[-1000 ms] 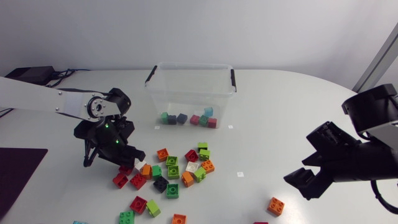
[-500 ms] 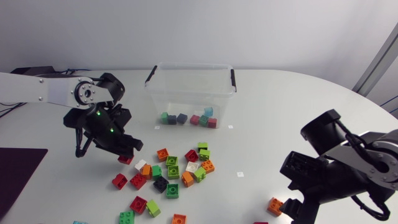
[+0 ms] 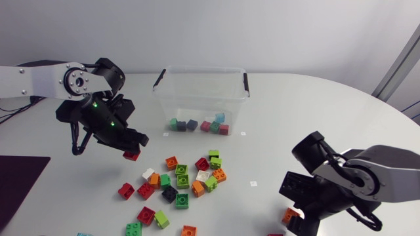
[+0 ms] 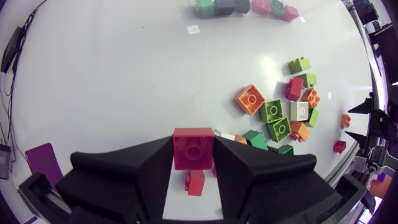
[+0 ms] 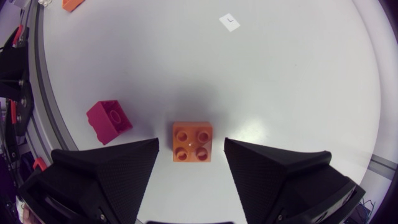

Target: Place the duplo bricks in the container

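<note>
The left tool is clamped on a red brick, above the worktop at the container's 8 o'clock. The right tool, at its 4 o'clock, stands wide open astride an orange brick, not touching it.

Left arm aloft, jaws tight on red brick; right arm low, jaws wide apart.
</note>
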Tool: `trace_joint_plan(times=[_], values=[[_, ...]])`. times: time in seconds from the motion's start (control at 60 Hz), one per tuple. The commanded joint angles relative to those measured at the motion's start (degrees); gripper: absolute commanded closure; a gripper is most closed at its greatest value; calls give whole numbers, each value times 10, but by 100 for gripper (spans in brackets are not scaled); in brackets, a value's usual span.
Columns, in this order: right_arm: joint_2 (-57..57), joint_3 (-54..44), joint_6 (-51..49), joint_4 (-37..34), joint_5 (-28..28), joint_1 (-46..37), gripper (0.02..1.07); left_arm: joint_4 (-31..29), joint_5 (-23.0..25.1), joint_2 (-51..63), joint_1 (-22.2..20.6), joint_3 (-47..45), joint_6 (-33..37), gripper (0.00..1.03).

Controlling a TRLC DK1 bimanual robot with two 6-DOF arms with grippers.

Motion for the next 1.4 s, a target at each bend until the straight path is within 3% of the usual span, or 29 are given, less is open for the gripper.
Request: trace_joint_plan(times=[0.0, 0.033, 0.2, 0.333, 0.4, 0.6, 0.75, 0.983, 1.383], values=[[25, -18, -9, 14, 7, 8, 31, -8, 6, -7, -3, 5, 10, 76], [33, -22, -9, 21, 11, 11, 32, -9, 6, -8, -3, 11, 9, 76], [38, -22, -9, 43, 9, 12, 61, -11, 6, -17, -1, 45, 6, 75], [40, -20, -7, 45, 9, 10, 66, -15, 6, -20, -3, 74, 3, 75], [35, -11, -1, 43, 7, 9, 79, -15, 8, -24, -7, 99, 2, 75], [13, 28, 6, 8, 6, 6, 84, -4, 38, -25, -8, 157, -10, 75], [-8, 74, 20, -23, 4, 6, 84, 60, 67, -20, -9, 187, -27, 75], [-8, 138, 46, -28, -6, 10, 84, 156, 69, 20, -42, 219, -38, 75], [2, 217, 81, -8, -41, 6, 85, 189, 69, 171, -60, 373, -47, 74]])
